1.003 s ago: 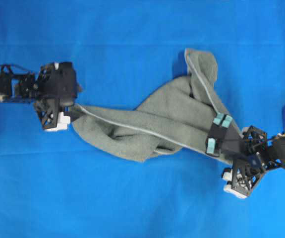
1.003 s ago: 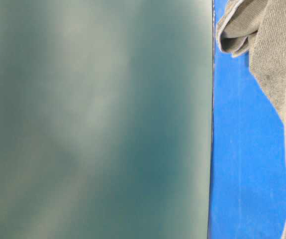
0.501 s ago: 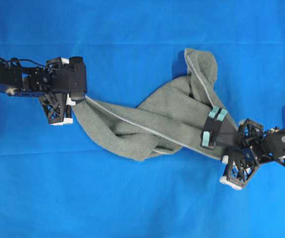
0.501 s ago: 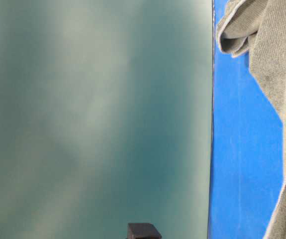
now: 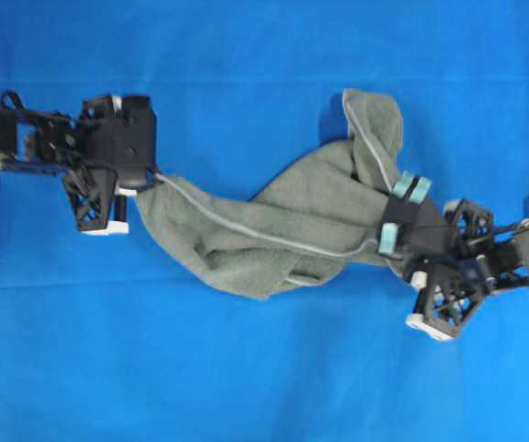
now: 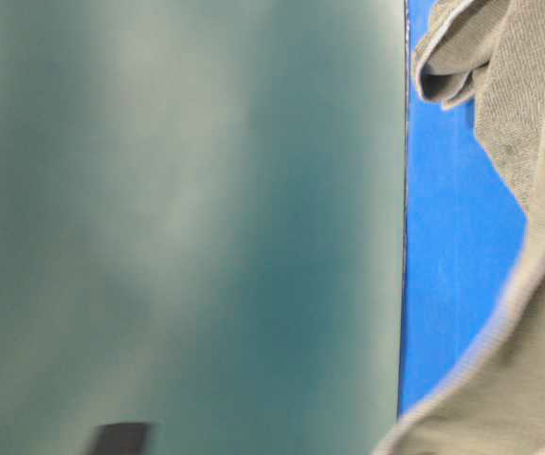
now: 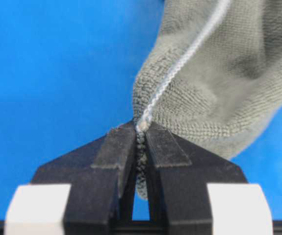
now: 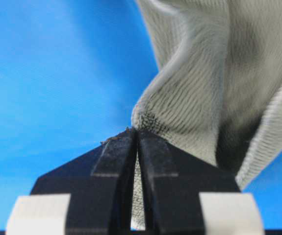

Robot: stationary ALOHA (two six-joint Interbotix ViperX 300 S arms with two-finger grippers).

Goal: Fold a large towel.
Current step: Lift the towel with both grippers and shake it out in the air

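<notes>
The grey-green towel (image 5: 273,221) lies bunched in a twisted band across the blue cloth (image 5: 246,74), its pale hem running along its length. At the towel's left end my left gripper (image 5: 144,180) is shut on the hemmed corner; the left wrist view shows the towel (image 7: 219,73) pinched between the tips of the left gripper (image 7: 141,132). My right gripper (image 5: 388,226) is shut on the right end. In its wrist view the right gripper (image 8: 136,132) pinches a fold of towel (image 8: 204,88). A loose flap (image 5: 374,115) lies at the back.
Blue cloth (image 6: 452,237) covers the whole table. In the table-level view a blurred grey-green surface (image 6: 187,227) fills the left side, with a dark shape (image 6: 120,438) at its bottom edge. The towel (image 6: 528,114) hangs along that view's right side.
Both grippers have closed on the towel's ends. The left one shifted slightly back, drawing its corner with it. The right one rose, and towel now fills the table-level view's lower right.
</notes>
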